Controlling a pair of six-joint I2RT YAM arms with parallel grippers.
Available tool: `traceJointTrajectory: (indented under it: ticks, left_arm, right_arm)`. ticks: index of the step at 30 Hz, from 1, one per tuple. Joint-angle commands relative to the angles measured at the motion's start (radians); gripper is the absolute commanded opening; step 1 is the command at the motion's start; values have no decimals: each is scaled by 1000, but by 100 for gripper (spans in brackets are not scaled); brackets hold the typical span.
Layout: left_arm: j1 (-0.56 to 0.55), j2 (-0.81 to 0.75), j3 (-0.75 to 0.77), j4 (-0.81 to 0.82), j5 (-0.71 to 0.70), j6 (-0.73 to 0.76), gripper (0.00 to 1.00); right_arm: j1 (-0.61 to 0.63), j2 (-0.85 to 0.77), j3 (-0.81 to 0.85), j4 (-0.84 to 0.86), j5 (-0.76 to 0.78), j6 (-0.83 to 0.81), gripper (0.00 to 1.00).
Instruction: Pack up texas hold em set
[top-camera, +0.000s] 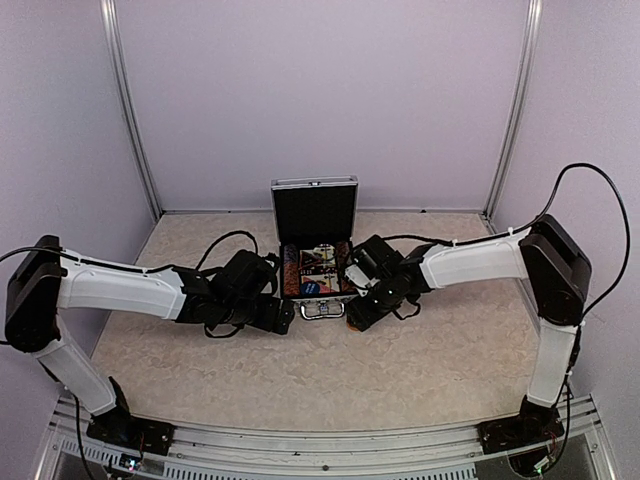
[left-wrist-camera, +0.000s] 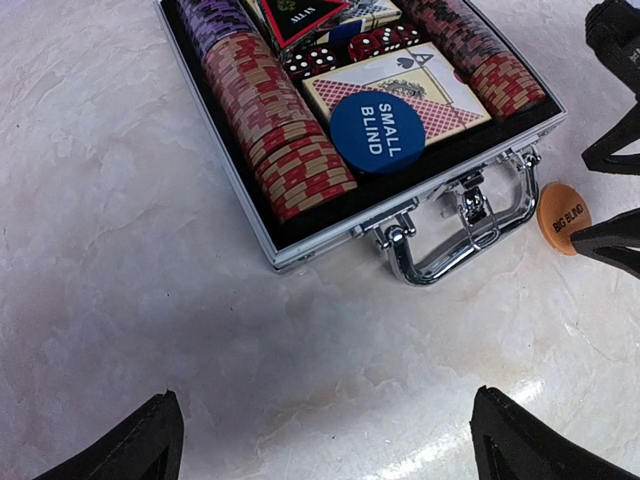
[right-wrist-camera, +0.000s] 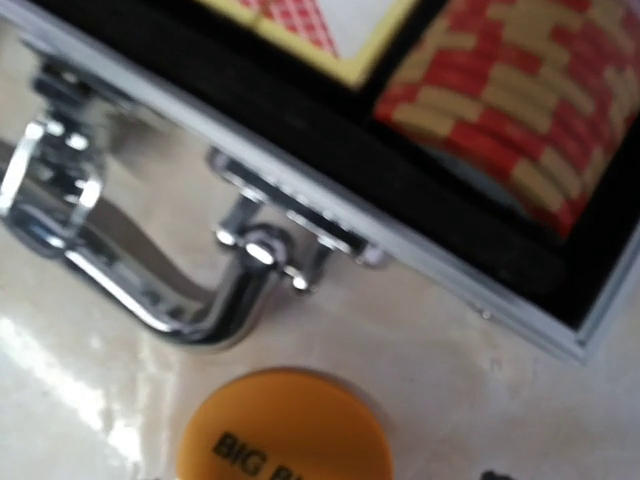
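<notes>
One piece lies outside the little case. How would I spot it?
Find the open silver case in the middle of the table. Just beside its chrome handle, on the tabletop, lies a round orange button. It reads BIG BLIND; the blue SMALL BLIND button sits inside on the cards.

Desk (top-camera: 300, 380): beige marbled top with soft patches of glare. Behind the desk stands a plain pale lilac back wall (top-camera: 320, 100); matching side walls (top-camera: 50, 120) flank the desk. An aluminium post (top-camera: 130, 110) stands at each rear corner of the desk. A ribbed metal rail (top-camera: 320, 452) runs along its near edge. Lighting is even and diffuse.
</notes>
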Motion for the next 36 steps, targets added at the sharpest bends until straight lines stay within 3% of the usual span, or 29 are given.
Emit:
traceJointTrajectory:
  ticks: [1,10,23,29,36]
  left_arm:
    - [-9,3,-1,11,-8,-9,99]
    - [-9,3,0,11,-8,-6,99]
    - [-9,17,21,5,-8,1,99]
    - [-9,23,31,-2,-11,6,99]
    - [-9,29,41,-5,-11,8,99]
  right_arm:
    - [11,38,9,27,25,15,68]
    - [11,47,-26,96,3,62,70]
    - [40,81,-23,61,41,85,74]
    - [43,81,-58,83,21,99,64]
    - [43,64,-75,94,-8,108,41]
